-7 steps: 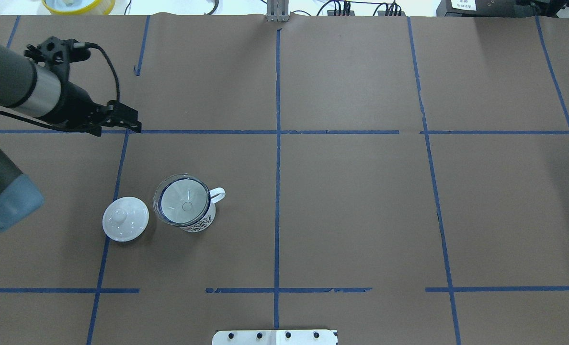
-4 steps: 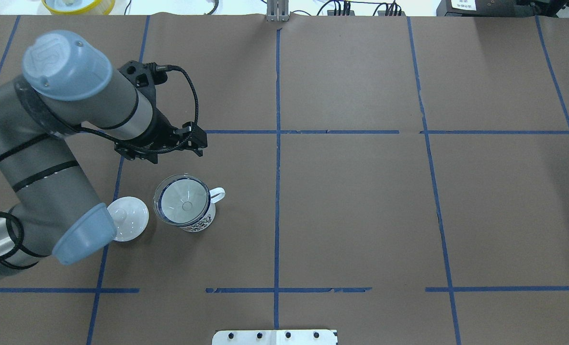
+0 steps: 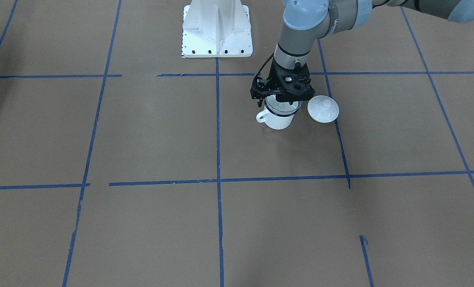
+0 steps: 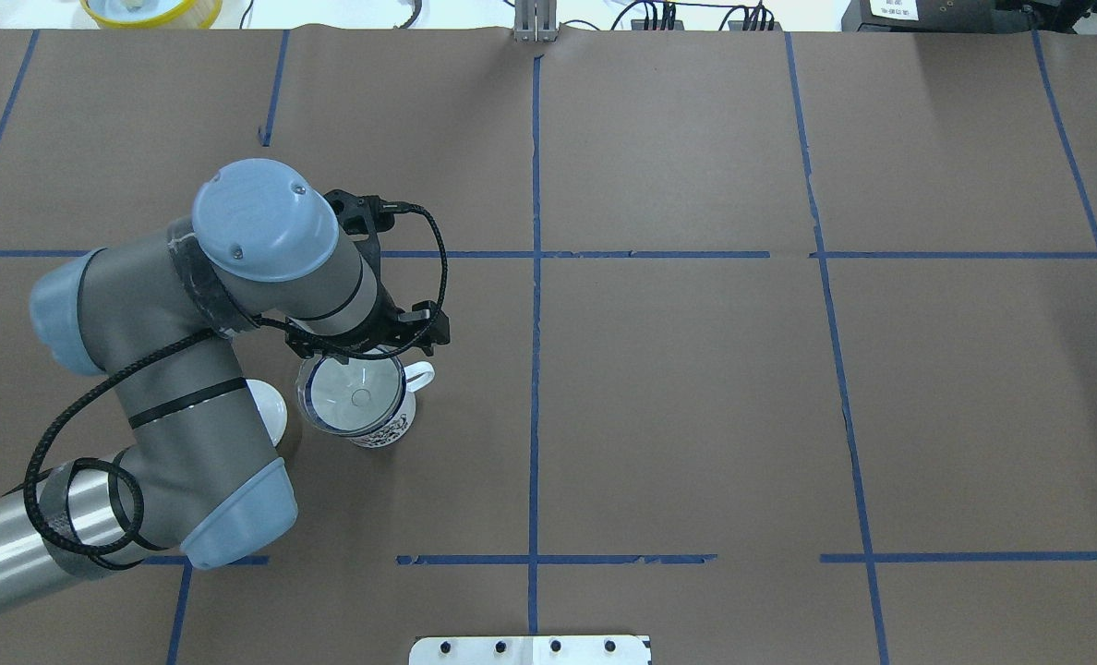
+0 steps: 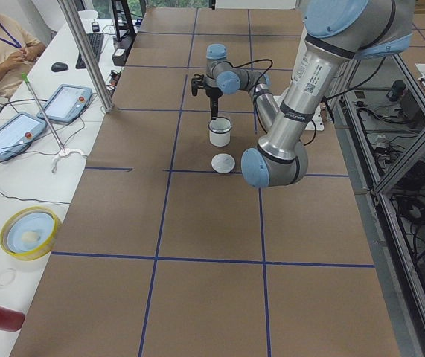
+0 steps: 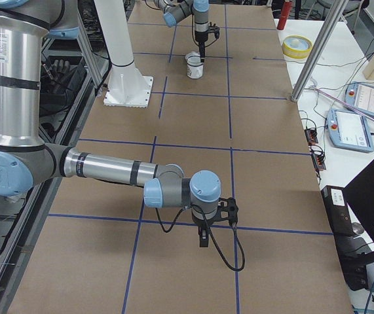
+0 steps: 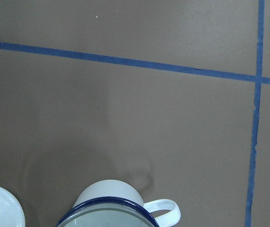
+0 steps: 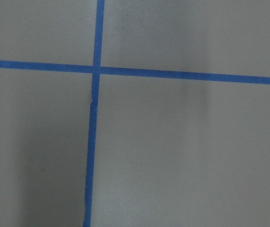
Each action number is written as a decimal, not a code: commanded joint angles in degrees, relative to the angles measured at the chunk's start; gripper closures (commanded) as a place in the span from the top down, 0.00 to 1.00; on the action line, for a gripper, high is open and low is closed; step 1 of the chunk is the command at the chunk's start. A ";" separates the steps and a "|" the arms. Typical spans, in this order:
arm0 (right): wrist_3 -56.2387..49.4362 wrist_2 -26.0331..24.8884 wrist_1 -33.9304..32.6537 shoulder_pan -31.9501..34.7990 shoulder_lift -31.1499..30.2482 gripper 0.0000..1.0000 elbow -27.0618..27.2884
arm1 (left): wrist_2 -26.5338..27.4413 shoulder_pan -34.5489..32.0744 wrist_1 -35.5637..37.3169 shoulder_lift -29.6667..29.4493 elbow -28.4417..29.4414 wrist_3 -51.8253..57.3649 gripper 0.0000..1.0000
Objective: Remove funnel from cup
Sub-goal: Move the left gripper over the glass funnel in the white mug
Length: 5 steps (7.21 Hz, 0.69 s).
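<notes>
The funnel (image 4: 353, 392) sits in the mouth of the cup (image 4: 385, 430), its clear bowl resting inside the dark blue rim and its stem pointing down into the cup. The cup stands upright on the counter (image 4: 696, 416), in the robot's left half. Its handle (image 4: 420, 373) points toward the robot's right. A white lid (image 3: 323, 109) with a knob lies flat on the counter just beside the cup on the robot's left, not touching it. From overhead the left arm covers most of the lid.

The left tool (image 3: 281, 98) hangs over the cup, pointing straight down, close above the funnel's rim. Its fingers are wide open, but I cannot tell whether they touch the funnel. The left wrist view shows only the cup's rim, its handle and an edge of the lid along the bottom.

The right tool (image 6: 203, 239) points down over a blue tape (image 6: 272, 230) line, well apart from the cup. It shows only from the side, so I cannot tell its state.
</notes>
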 commanded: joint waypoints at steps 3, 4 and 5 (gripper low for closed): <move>0.00 0.00 0.00 0.00 0.00 1.00 -0.02 | 0.98 1.90 -0.05 -0.17 -0.06 0.07 0.00; 0.00 0.00 0.00 0.00 0.00 1.00 -0.02 | 0.98 1.90 0.03 -0.08 -0.50 0.07 0.00; 0.00 0.00 0.00 0.00 0.00 1.00 -0.02 | 0.98 1.90 0.12 0.01 -0.59 0.16 0.00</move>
